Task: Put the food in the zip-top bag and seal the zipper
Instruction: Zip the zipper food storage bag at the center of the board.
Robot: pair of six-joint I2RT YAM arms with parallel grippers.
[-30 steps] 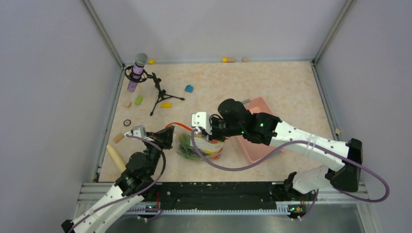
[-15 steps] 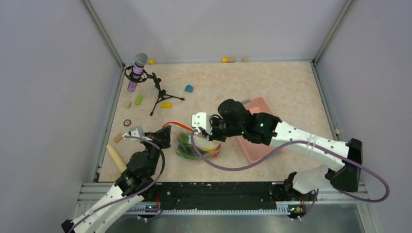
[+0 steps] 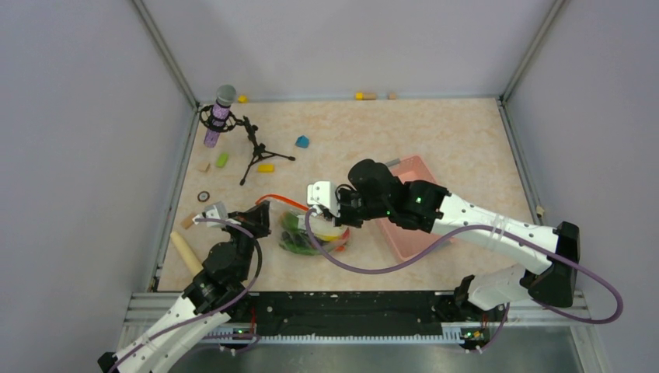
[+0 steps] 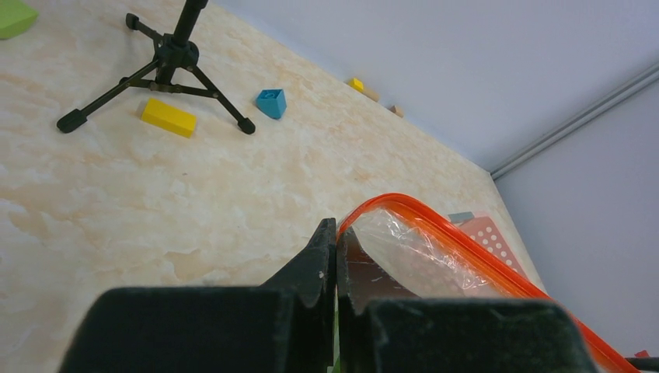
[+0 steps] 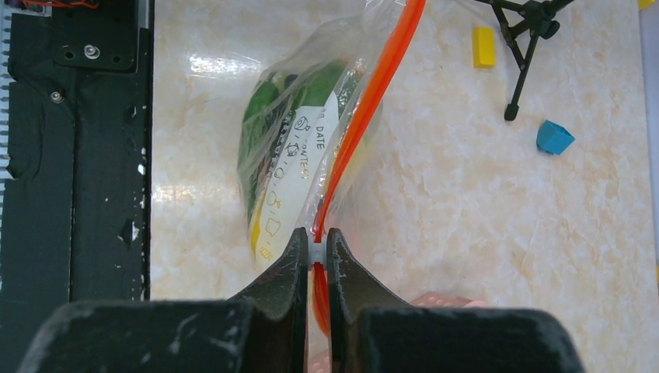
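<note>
Two grippers hold one bag. Left gripper: jaws closed tight on a corner of the bag, at the end of the orange zipper, which arches up and off to the right from the jaws. Right gripper: jaws narrow, pinched across the zipper, with a white slider between the fingertips. The zipper edge is stretched between the two grippers. The bag sits over the table between the arms, towards the near edge, just left of the pink basket. Food: green and yellow pieces are inside the bag, partly behind its white label. Whether the zipper is sealed along its length cannot be told. A black tripod, a yellow block and a blue block stand further back, well apart from the bag
</note>
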